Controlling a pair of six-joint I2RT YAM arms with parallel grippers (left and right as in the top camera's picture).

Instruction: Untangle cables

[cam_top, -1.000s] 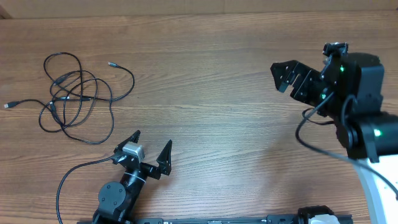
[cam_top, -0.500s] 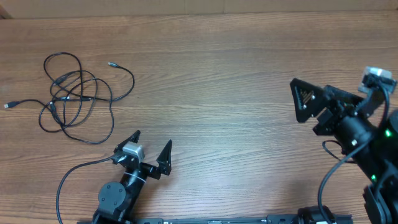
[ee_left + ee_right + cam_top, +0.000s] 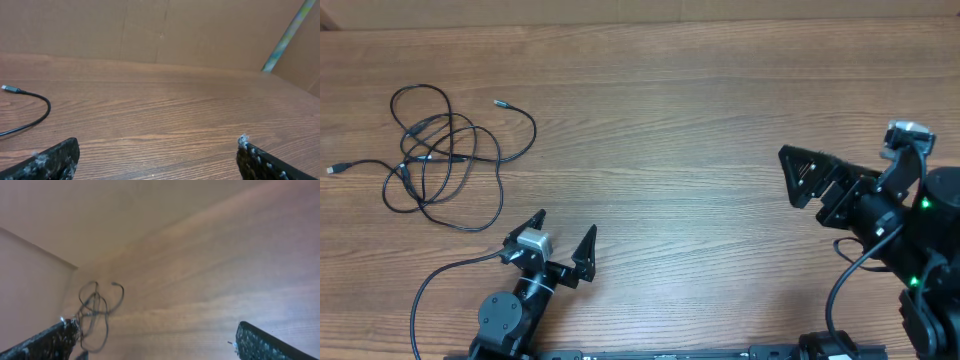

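The cables (image 3: 440, 155) lie in a loose black tangle at the table's far left. One silver-tipped plug (image 3: 500, 102) points back left and another plug (image 3: 332, 170) sticks out to the left. My left gripper (image 3: 566, 222) stands open near the front edge, to the right of and nearer than the tangle, holding nothing. Its wrist view shows one cable end (image 3: 35, 117) on the wood, well ahead of the left gripper (image 3: 157, 150). My right gripper (image 3: 802, 185) hangs open at the right side, far from the cables. From the right gripper (image 3: 152, 335), the cables (image 3: 95, 312) appear small and distant.
The wooden table (image 3: 670, 120) stretches between the two arms. A cardboard wall (image 3: 150, 30) closes off the back, with a pale strip (image 3: 287, 35) leaning at its right. The left arm's own black wire (image 3: 430, 290) loops by the front edge.
The right arm has swung from the far right down toward the front right, its gripper still open. The left arm and the cables have not moved.
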